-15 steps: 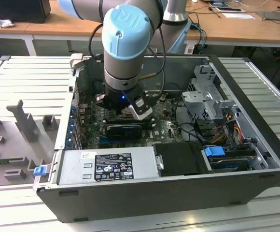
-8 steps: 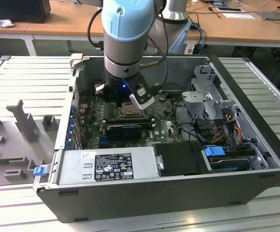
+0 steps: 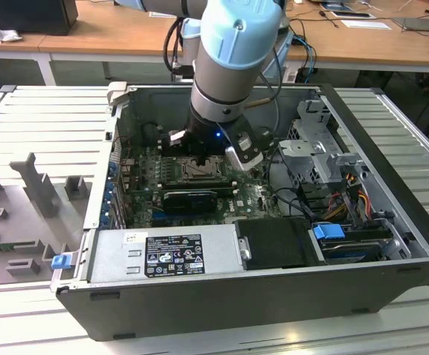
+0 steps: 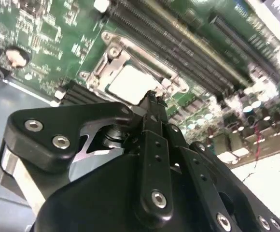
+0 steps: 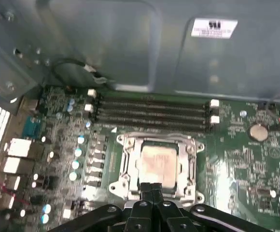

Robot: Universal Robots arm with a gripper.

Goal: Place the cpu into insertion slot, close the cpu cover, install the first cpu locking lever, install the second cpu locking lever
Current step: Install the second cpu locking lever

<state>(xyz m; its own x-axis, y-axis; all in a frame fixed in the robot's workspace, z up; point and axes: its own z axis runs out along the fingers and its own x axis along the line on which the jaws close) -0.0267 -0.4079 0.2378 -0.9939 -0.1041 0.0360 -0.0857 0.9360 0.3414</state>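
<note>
Over the insertion slot [image 5: 154, 166], the gripper [image 5: 152, 186] is held with fingers pressed together, nothing between them. The cpu [image 5: 157, 164] is seated under the cpu cover [image 5: 125, 159].

In the exterior view, only the far part of the insertion slot [image 3: 200, 171] is hidden behind the arm [image 3: 225, 74]. In both wrist views, the near edge of the cpu cover [image 5: 155, 162] is covered by the gripper [image 5: 152, 188]; the locking levers can be made out.

Pale silver cpu [image 5: 157, 164], silvery-grey cpu cover [image 5: 125, 162], green motherboard [image 5: 241, 154], black gripper [image 4: 152, 104], light-blue arm joint [image 3: 237, 29]
</note>
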